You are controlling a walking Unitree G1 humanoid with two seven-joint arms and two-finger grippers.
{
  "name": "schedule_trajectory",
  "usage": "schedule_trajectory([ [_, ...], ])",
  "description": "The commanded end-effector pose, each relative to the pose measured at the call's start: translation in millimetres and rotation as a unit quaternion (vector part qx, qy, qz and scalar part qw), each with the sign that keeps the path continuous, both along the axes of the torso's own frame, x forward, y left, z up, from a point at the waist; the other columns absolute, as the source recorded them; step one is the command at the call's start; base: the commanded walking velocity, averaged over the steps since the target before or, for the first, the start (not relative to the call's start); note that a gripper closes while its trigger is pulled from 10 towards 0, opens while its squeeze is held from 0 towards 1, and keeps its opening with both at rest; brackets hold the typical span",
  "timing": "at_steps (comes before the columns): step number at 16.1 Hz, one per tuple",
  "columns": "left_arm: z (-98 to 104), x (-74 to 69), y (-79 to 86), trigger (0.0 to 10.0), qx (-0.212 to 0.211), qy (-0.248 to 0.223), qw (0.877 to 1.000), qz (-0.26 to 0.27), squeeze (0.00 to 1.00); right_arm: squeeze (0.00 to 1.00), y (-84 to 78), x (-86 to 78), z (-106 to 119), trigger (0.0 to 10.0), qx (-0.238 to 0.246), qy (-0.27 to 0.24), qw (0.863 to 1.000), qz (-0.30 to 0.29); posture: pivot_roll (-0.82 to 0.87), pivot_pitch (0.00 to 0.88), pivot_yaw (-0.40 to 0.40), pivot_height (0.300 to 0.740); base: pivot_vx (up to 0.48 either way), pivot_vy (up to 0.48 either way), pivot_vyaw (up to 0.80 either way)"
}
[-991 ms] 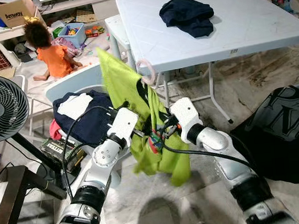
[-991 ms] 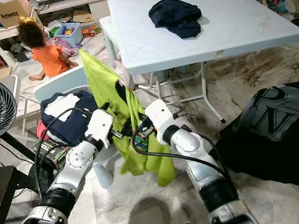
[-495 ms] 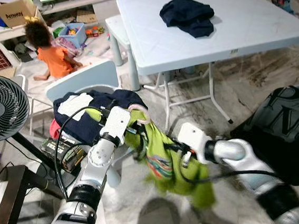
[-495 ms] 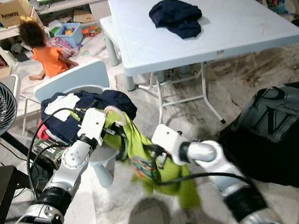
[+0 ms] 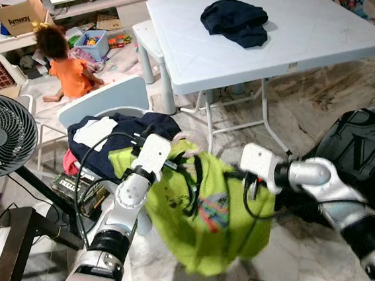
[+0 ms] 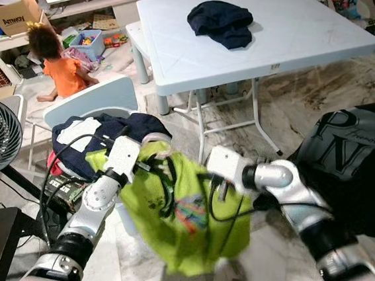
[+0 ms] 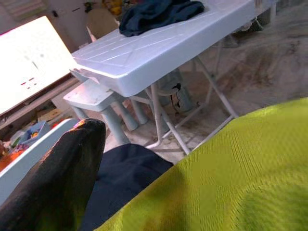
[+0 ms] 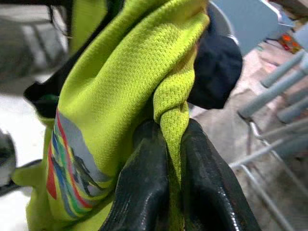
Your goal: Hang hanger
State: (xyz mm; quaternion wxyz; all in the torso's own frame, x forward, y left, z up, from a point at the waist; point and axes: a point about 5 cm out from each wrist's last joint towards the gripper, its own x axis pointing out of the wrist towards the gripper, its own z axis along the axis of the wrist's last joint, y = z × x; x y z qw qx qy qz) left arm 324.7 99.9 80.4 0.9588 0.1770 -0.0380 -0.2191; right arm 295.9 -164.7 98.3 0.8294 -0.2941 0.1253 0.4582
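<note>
— Where is the hanger?
— Pale pink hanger just beside the left gripper, tucked into the collar of the lime green shirt. Spread wide between both arms, above the marble floor, in front of the surface.

— And the right gripper?
— Right gripper clamped on a bunched fold of the shirt, fabric pinched between both black fingers. Colourful print visible lower on the cloth.

— Left gripper gripping or not?
— Cannot tell; one dark finger beside the green fabric, the grip itself hidden.

— Anything else around?
— Dark blue garment lying on the surface. Pile of dark clothes heaped on a small chair. Fan on the left. A person in orange sitting on the floor further back.
</note>
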Motion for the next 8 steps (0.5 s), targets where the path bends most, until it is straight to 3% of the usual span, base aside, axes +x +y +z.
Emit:
schedule_trajectory([
  [1,-1.9,3.1,20.3,10.0,0.007,0.01,0.999,0.03,0.0,0.0,-39.0,20.7,11.1,10.0,-0.03,-0.05,0.99,-0.129,-0.06,0.0,0.03,0.74,0.0,0.0,0.0],
  [3,-8.1,-0.8,12.6,10.0,0.012,0.026,1.0,0.008,0.0,0.0,-26.8,29.1,21.2,10.0,0.016,-0.062,0.986,-0.153,-0.06,0.0,0.03,0.74,0.0,0.0,0.0],
  [5,-12.6,-4.1,6.5,10.0,0.028,0.033,0.999,-0.01,0.0,0.0,2.9,30.6,28.7,10.0,0.111,-0.044,0.98,-0.159,-0.06,0.0,0.03,0.74,0.0,0.0,0.0],
  [6,-15.3,-3.8,7.0,10.0,0.054,0.033,0.998,-0.008,0.0,0.0,33.9,21.9,34.6,10.0,0.177,-0.02,0.976,-0.122,-0.06,0.0,0.03,0.74,0.0,0.0,0.0],
  [7,-16.2,-3.2,8.5,10.0,0.06,0.035,0.998,-0.003,0.0,0.0,48.6,14.8,37.9,10.0,0.199,-0.014,0.976,-0.09,-0.06,0.0,0.03,0.74,0.0,0.0,0.0],
  [8,-17.2,-2.5,10.5,10.0,0.061,0.039,0.997,0.003,0.0,0.0,69.0,-1.7,45.5,10.0,0.233,0.0,0.972,-0.016,-0.06,0.0,0.03,0.74,0.0,0.0,0.0],
])
